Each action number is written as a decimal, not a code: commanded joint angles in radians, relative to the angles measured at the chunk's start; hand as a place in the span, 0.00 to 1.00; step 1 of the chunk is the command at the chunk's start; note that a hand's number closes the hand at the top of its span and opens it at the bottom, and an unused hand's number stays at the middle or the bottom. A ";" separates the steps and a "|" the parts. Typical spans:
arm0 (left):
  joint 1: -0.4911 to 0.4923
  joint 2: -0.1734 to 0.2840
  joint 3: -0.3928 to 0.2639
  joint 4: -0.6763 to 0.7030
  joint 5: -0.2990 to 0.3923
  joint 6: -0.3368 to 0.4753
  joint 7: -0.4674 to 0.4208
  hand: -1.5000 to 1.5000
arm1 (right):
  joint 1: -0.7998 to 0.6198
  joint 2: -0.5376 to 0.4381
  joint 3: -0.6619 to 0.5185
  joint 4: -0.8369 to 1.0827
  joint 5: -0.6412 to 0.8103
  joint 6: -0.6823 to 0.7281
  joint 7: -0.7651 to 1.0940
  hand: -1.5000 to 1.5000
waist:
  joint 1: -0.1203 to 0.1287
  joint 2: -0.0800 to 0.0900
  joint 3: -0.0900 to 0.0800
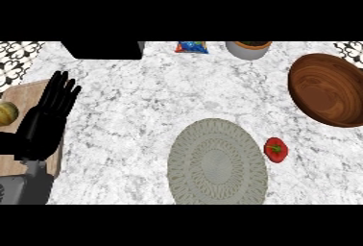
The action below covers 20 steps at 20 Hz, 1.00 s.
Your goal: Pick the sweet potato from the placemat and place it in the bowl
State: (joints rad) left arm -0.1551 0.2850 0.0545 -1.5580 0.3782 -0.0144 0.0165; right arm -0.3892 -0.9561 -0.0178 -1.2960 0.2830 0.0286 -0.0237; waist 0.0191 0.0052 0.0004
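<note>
grey woven-patterned placemat (pixel 217 162), brown wood-grained bowl (pixel 327 90), red tomato (pixel 276 150), white grey-veined marble counter (pixel 142 120), black hand (pixel 47 117)

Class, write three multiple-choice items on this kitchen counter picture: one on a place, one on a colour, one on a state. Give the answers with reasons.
1. Where is the red vegetable relative to the placemat?
A. At its middle
B. On the counter, at its right edge
C. Beyond its left edge

2. What colour is the bowl?
A. White
B. Blue
C. Brown

3. How is the robot hand at the left?
A. Open, fingers straight
B. Curled round the red vegetable
C. Inside the bowl

Answers: 1 B, it lies on marble by the mat's right rim. 2 C, the bowl shows brown wood grain. 3 A, its fingers are spread and hold nothing.
</note>
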 commanded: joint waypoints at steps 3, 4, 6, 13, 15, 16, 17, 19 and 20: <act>0.002 -0.012 -0.013 -0.013 -0.016 -0.007 0.012 0.50 | -0.261 0.112 0.014 0.338 0.065 0.000 -0.082 1.00 | 0.022 0.004 0.000; 0.024 -0.017 -0.011 -0.053 -0.008 -0.004 0.021 0.50 | -0.261 0.096 -0.022 0.414 0.052 0.012 -0.161 1.00 | 0.017 0.002 0.001; 0.052 -0.039 -0.037 -0.078 -0.035 0.006 0.000 0.50 | -0.274 0.138 0.000 0.532 0.110 -0.053 -0.255 1.00 | 0.026 0.006 0.001; -0.082 -0.006 0.004 -0.013 -0.003 -0.011 0.053 0.50 | -0.451 0.215 0.043 0.848 0.236 -0.112 -0.306 1.00 | 0.042 0.019 0.003; -0.027 -0.024 -0.024 -0.026 -0.024 -0.018 0.028 0.50 | -0.483 0.181 0.102 0.882 0.295 -0.024 -0.263 1.00 | 0.053 0.020 0.002; -0.045 -0.016 -0.019 -0.035 0.000 -0.024 0.067 0.50 | -0.507 0.226 0.087 0.931 0.292 -0.061 -0.248 1.00 | 0.060 0.022 0.003; -0.014 -0.015 -0.016 -0.027 -0.015 -0.038 0.019 0.50 | -0.500 0.216 0.026 0.979 0.234 -0.039 -0.231 1.00 | 0.057 0.023 0.003; -0.020 -0.037 -0.032 -0.041 -0.019 -0.024 0.022 0.50 | -0.500 0.226 0.018 1.031 0.231 -0.028 -0.238 1.00 | 0.075 0.032 0.005; -0.054 -0.029 -0.020 -0.023 -0.012 -0.018 0.043 0.50 | -0.527 0.273 0.053 1.038 0.255 0.013 -0.220 0.00 | 0.073 0.031 0.004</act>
State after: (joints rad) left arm -0.1900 0.2615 0.0388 -1.5873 0.3682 -0.0343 0.0523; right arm -0.8773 -0.7340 0.0231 -0.3558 0.5214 -0.0056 -0.2625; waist 0.0794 0.0299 0.0038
